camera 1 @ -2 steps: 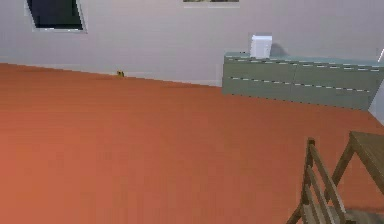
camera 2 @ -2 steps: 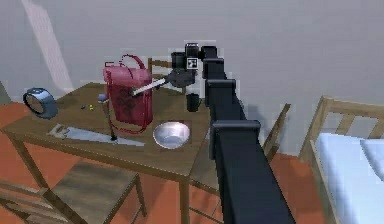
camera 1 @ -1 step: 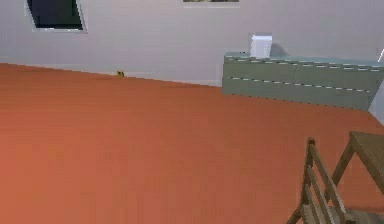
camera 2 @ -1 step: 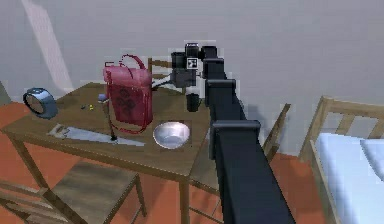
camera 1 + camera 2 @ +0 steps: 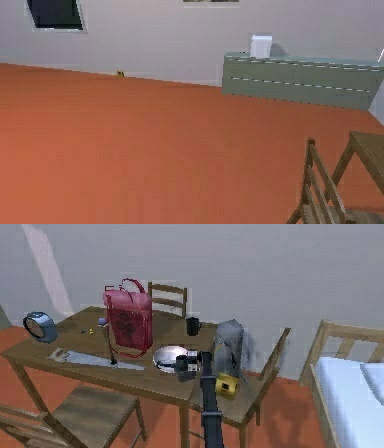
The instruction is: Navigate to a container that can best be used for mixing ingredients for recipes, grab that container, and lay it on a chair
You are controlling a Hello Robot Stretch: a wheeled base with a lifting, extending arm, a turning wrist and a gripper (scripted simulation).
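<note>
The fingers (image 5: 181,367) sit at a shallow metal bowl (image 5: 170,353) resting near the table's (image 5: 75,341) front right corner; whether they hold anything cannot be told. This looks like the grabbing step. The next move calls for lifting the bowl clear, then carrying it to a chair (image 5: 278,344).

You have a red boxy bag (image 5: 128,316) beyond and left of the gripper (image 5: 182,367), a black cup (image 5: 193,325) just beyond it, and a grey ring-shaped roll (image 5: 40,326) far left.

The bowl (image 5: 170,354) lies on the table (image 5: 70,340), my gripper (image 5: 183,367) at its right; a chair (image 5: 168,294) stands behind the table, a second chair (image 5: 95,414) before it.
</note>
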